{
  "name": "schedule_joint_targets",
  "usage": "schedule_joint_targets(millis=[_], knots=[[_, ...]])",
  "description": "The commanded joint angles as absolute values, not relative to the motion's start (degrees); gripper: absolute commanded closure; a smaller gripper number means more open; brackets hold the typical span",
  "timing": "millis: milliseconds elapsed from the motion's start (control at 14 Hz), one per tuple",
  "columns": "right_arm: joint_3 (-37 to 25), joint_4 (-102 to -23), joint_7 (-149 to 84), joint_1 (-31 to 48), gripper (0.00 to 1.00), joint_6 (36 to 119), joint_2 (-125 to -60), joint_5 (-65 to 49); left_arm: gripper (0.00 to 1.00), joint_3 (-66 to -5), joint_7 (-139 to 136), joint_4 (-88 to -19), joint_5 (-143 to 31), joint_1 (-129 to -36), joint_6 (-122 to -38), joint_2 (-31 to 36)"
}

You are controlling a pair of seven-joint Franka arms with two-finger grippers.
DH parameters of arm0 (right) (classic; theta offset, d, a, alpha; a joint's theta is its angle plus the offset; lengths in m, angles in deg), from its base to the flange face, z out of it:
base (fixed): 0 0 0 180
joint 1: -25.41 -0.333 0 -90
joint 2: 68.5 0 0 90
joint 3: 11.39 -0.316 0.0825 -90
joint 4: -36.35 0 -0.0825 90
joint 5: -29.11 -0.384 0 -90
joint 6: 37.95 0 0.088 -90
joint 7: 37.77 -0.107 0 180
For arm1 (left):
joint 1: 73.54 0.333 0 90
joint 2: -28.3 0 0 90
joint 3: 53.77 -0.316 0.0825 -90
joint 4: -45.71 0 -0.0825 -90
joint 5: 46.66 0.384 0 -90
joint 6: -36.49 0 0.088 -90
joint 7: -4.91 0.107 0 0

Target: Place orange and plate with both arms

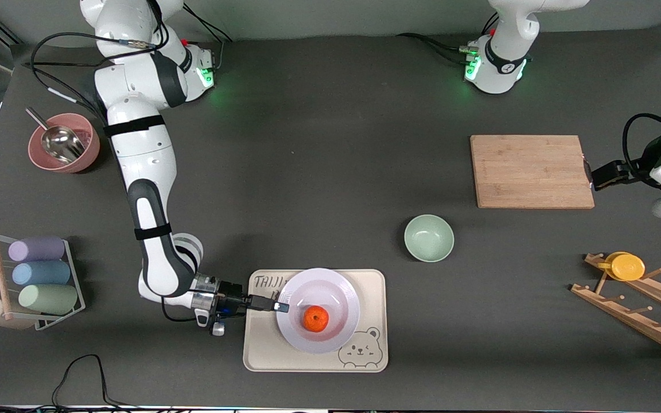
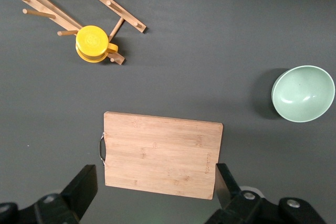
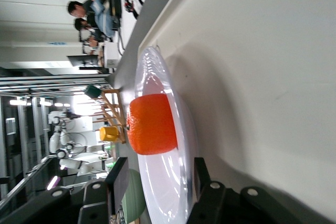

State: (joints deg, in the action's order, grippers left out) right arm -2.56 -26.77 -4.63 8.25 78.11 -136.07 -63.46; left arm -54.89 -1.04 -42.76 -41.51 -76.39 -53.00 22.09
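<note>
Nearest, on the worktop (image 1: pixel 319 149): beige bear tray (image 1: pixel 373 287) carrying the plate (image 1: pixel 336 289), the orange (image 1: pixel 315 319) sitting in the plate's well. At the plate's rim, on the side toward the right arm's end of the worktop: right gripper (image 1: pixel 282 307), low and level, its fingers (image 3: pixel 119 182) standing either side of that rim, one above and one beneath; contact not clear. Just ahead of those fingers, the orange, resting in the plate.

Farther from the front camera than the tray, toward the left arm's end: pale-green bowl (image 1: pixel 428 237), upright. Near the worktop's edge at that end: wooden rack (image 1: pixel 640 307) with a yellow cup (image 1: pixel 626 266) on it.

Farther again: bamboo cutting board (image 1: pixel 531 171), lying flat. Over its end edge, aloft: left gripper (image 2: pixel 157 192), waiting, fingers (image 2: pixel 81 187) spread wide, nothing between them, the board below and the bowl off to one side.

At the right arm's end: rack of pastel cups (image 1: pixel 38 274), and farther up a pink bowl (image 1: pixel 64 143) with a metal scoop (image 1: pixel 58 140) inside.
</note>
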Motion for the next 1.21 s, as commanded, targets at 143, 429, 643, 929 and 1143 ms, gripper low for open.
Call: schedule_joint_targets(millis=[143, 429, 643, 929, 1143], knots=[[-1.7, -30.2, -11.5, 10.6, 0.40, 76.9, -129.9, -51.8, 0.00, -55.0, -1.2, -42.0, -42.0, -76.6, -51.7, 22.1], [1.1, -36.8, -11.9, 12.9, 0.23, 69.0, -121.2, -34.0, 0.00, -55.0, -1.2, -41.9, -42.0, -76.6, -51.5, 22.1], [3.8, -44.4, -11.9, 13.0, 0.00, 65.1, -110.1, -20.0, 0.00, -55.0, -1.2, -41.9, -42.0, -76.5, -51.4, 22.1], [4.2, -55.6, -12.3, 14.0, 0.00, 63.4, -91.7, 2.3, 0.00, -55.0, -1.2, -41.9, -42.0, -76.4, -51.1, 22.2], [4.2, -55.8, -23.7, 14.3, 0.00, 58.4, -82.9, 15.9, 0.00, -55.0, -1.2, -41.9, -42.0, -76.4, -51.1, 22.2]])
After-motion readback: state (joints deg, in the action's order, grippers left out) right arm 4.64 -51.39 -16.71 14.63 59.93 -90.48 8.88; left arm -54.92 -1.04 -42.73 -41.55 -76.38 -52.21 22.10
